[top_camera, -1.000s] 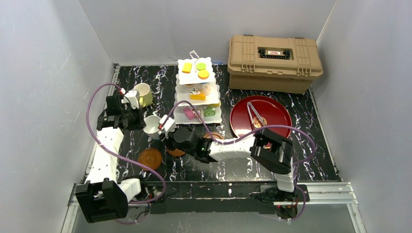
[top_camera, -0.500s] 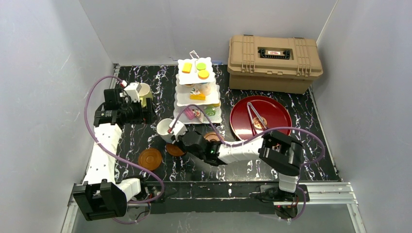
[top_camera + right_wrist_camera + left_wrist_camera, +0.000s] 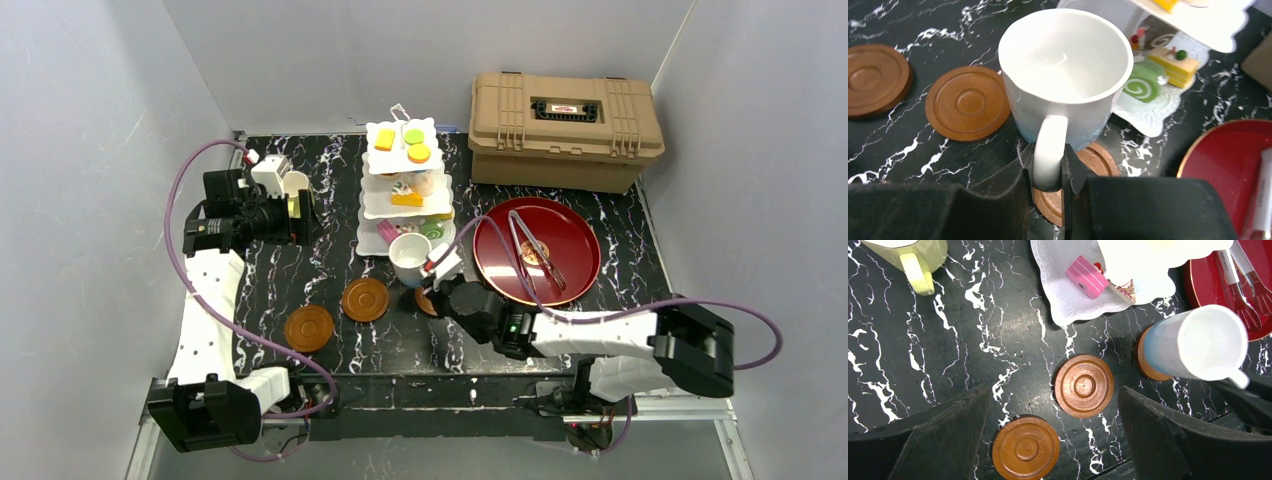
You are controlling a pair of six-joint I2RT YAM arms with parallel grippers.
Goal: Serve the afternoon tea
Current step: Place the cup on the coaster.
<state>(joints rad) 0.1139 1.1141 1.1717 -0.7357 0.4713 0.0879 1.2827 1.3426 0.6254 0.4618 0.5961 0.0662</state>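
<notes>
The jaws pinch the handle of the white mug (image 3: 1065, 70), its base over a brown coaster (image 3: 1102, 159) on the black marbled bench (image 3: 923, 20). Two more coasters (image 3: 968, 102) lie left of it. A green swirl pastry (image 3: 1140, 86) on the white cake stand (image 3: 1148, 124) and a red tray (image 3: 1223, 160) lie to the right.

Nothing can be read for sure. Small dark lettering runs along one arm of the tongs (image 3: 1235, 275), too fine to make out. The red-and-white label (image 3: 567, 109) on the tan case (image 3: 600, 150) is blurred.
</notes>
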